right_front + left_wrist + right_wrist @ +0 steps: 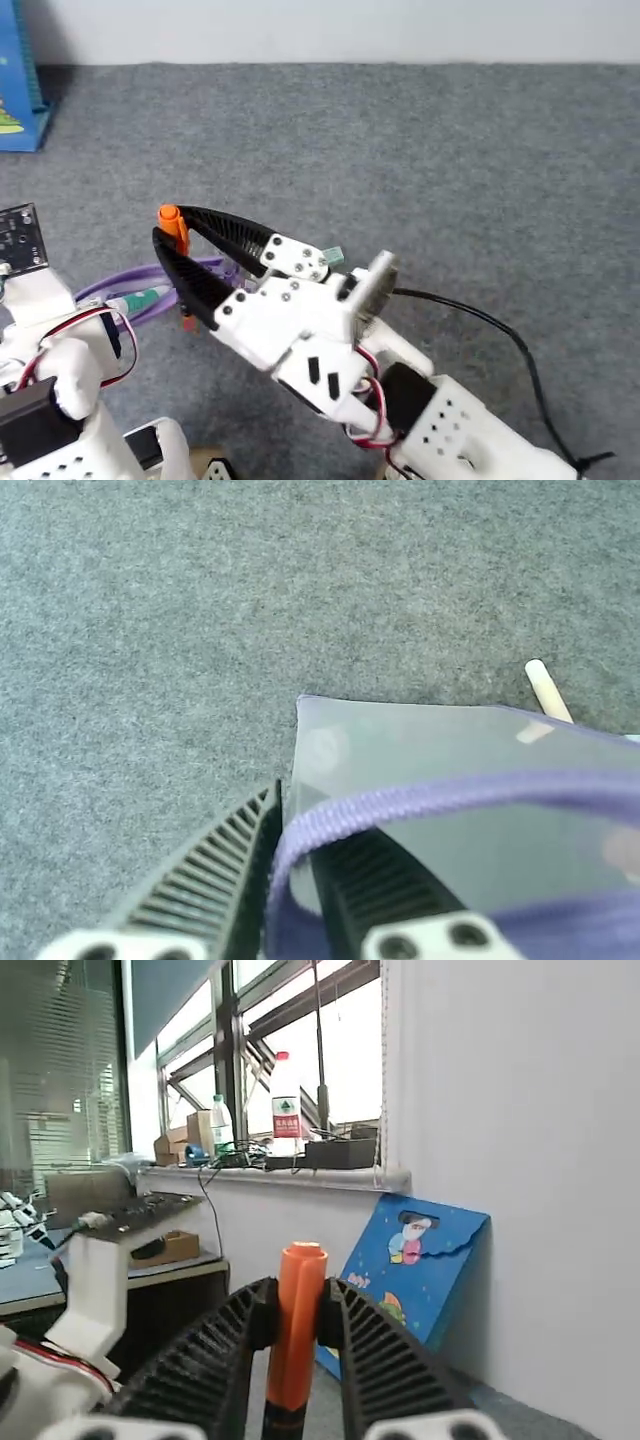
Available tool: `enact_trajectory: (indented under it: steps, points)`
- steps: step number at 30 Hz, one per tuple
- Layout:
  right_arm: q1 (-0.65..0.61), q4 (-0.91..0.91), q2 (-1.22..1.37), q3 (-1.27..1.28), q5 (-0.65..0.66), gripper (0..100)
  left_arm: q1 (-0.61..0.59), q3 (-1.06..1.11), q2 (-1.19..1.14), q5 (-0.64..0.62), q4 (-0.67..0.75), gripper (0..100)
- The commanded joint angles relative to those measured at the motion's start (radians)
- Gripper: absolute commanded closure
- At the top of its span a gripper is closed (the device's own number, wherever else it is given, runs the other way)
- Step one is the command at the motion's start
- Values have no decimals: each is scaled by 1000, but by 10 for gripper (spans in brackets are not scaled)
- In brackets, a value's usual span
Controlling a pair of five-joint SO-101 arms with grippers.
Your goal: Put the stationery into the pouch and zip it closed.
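Observation:
My right gripper [168, 230] is raised above the table and shut on an orange marker [172, 226], which stands upright between the black fingers. In the right wrist view the marker [294, 1345] is clamped in the same gripper [298, 1295]. Below it lies the translucent pouch [150, 284] with a purple zip edge and a green-and-white item [140, 299] inside. My left gripper [287, 825] is shut on the pouch's purple rim [400, 802] at a corner. The end of a pale stick [546, 689] pokes out beyond the pouch [440, 760].
A blue printed box [18, 75] stands at the far left against the wall, also in the right wrist view [410, 1280]. Grey carpet [450, 160] covers the table, open to the back and right. A black cable [470, 312] trails from the right arm.

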State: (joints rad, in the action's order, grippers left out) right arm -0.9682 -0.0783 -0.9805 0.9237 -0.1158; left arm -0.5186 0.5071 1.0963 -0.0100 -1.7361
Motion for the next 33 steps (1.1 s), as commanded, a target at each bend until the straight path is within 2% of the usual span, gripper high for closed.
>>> enact_trajectory:
  steps: [1,10,16,22,29,33]
  points:
    - [31,-90,-2,58,0,991,-5,2,-8,5,-17,987]
    - [30,-64,-71,138,0,989,-5,2,-8,5,-17,987]
    - [30,-56,-133,2,2,991,-5,2,-8,5,-17,987]
    - [30,-65,-33,-189,-9,991,-3,2,-8,5,-17,987]
    - [31,-291,179,-212,-3,991,-5,4,-8,5,-17,987]
    - [31,-338,246,-203,-8,991,-5,4,-8,5,-17,987]
